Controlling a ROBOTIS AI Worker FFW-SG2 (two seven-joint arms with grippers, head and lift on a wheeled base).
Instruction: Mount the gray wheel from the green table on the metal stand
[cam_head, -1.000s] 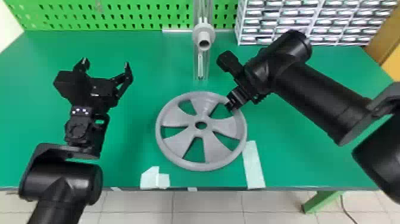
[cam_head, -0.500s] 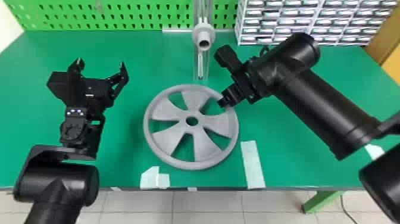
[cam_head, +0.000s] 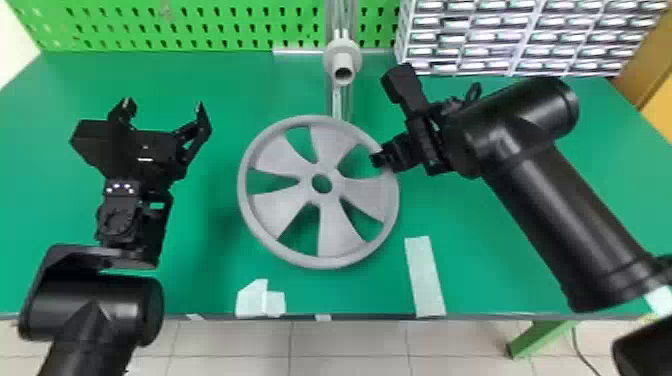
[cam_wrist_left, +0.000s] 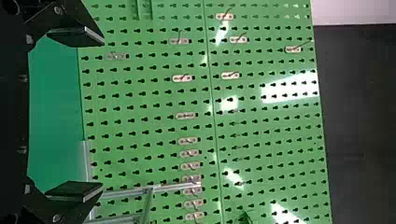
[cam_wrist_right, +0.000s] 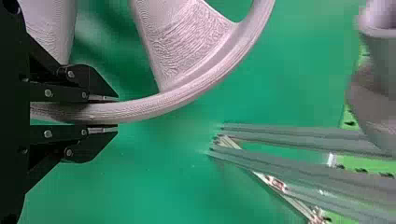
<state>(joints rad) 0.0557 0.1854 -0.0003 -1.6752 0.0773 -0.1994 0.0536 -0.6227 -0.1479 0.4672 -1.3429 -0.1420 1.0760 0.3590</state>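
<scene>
Head view gives us the gray wheel over the middle of the green table, its broad face and central hole turned up toward us. Five wide spokes run from the center out to the rim. We see the right gripper coming in from the right side, at the rim on the side toward the robot's right. In the right wrist view, we find the right gripper clamped on that rim, one finger along each side of it.

Just beyond the wheel, we see the metal stand, which carries a gray hub with its open end facing our way. The far part of the rim overlaps the foot of the stand in the head view, and we cannot tell there whether the two touch.

Over the robot's left part of the table, we see the left gripper, its fingers spread wide apart. Its wrist view shows us the same broad gap before the green pegboard.

White tape strips lie near the table's front edge, and a rack of small drawers stands at the back.
</scene>
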